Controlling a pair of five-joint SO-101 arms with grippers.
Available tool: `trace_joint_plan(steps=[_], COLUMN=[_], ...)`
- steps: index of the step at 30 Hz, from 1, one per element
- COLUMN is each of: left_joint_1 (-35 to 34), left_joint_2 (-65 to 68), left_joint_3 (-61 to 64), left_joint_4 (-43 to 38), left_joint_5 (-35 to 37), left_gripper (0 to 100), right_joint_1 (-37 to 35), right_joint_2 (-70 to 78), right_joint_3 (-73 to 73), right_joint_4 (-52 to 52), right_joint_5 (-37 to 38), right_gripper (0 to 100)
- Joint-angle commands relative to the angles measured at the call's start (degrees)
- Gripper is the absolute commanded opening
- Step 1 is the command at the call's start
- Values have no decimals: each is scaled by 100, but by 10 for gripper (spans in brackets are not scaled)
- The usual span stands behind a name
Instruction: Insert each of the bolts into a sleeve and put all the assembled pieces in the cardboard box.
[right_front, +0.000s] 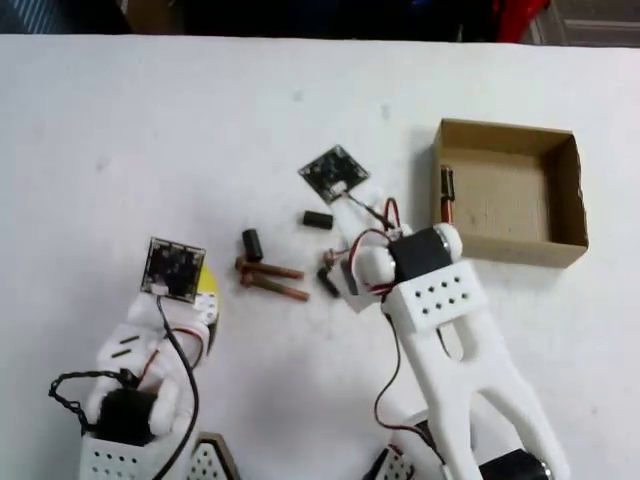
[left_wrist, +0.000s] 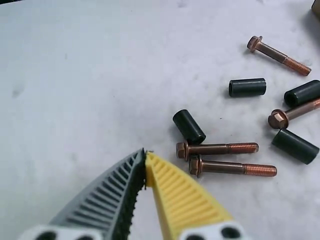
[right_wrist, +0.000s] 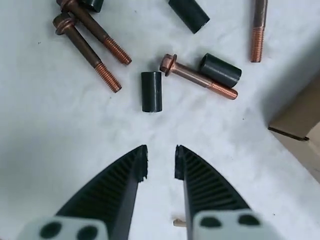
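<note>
Black sleeve (right_wrist: 151, 91) lies beyond your right gripper (right_wrist: 161, 162), parted and empty, seemingly lined up to take it, while your left gripper (left_wrist: 145, 152) sits closed, holding nothing.

Bolts (left_wrist: 232, 168): copper-coloured metal with a dull sheen; shanks smooth, ends threaded.
Sleeves (right_wrist: 151, 91): black, matt and smooth; plastic or rubber, cannot tell which.
Box (right_front: 515, 247): brown cardboard, matt, with raw-cut edges.
Table (left_wrist: 75, 75): white, matt, faintly scuffed with grey marks.
Left gripper (left_wrist: 145, 156): ribbed matt plastic, grey and yellow.
Right gripper (right_wrist: 161, 162): ribbed matt plastic, black.
Arm shells (right_front: 440, 300): white plastic, smooth, matt.
</note>
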Motion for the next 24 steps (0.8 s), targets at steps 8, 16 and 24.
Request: trace_joint_plan(steps=[8,16,24], left_joint_1=[-40,-40,-40], left_joint_2=[-40,-40,-40], left_joint_3=[132,123,123], left_joint_4=[-44,-44,-44], left_joint_5=[-62,-62,-62], left_gripper=[23,23,23], right_joint_1=[-259,-470,-479], right_joint_2=[1376,2097,2721], right_joint_3=[193,79,70], right_joint_4=[-1112,-1508,-1859], right_joint_5=[114,9,18], right_gripper=[183,132,131])
